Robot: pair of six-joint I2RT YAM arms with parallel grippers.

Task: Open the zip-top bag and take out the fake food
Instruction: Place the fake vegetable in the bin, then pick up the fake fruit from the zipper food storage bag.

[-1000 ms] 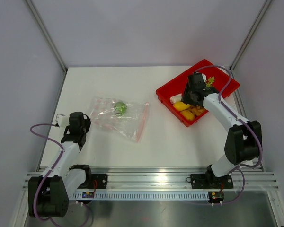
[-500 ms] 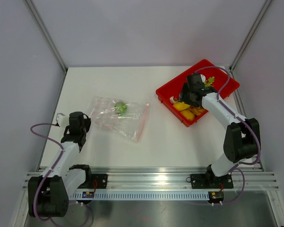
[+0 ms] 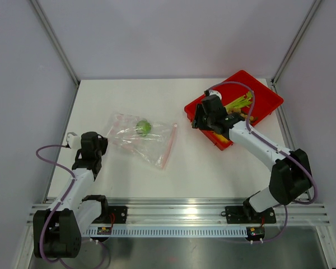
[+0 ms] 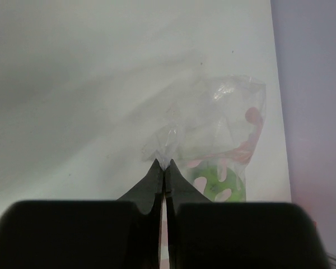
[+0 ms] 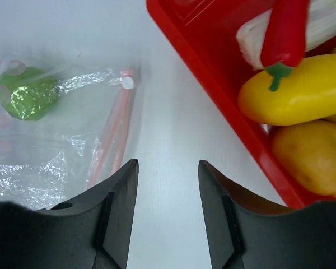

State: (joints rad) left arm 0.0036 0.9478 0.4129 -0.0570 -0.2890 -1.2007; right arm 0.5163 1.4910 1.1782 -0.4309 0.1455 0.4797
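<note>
White links, black joints on left arm [image 3: 77, 182] and right arm [image 3: 257, 140], purple cables [image 3: 42, 153], black gripper fingers [image 5: 115, 218]

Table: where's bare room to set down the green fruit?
Bare table between zip-top bag and red tray, the far strip behind the bag, and the near edge. Crowded: the tray, right tool at its left edge.

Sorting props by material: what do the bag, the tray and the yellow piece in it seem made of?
The bag: thin clear plastic film, glossy; it crinkles and shows the green fruit through. The tray: likely rigid moulded plastic, smooth red with soft sheen. The yellow piece: probably hard plastic, glossy highlight.
</note>
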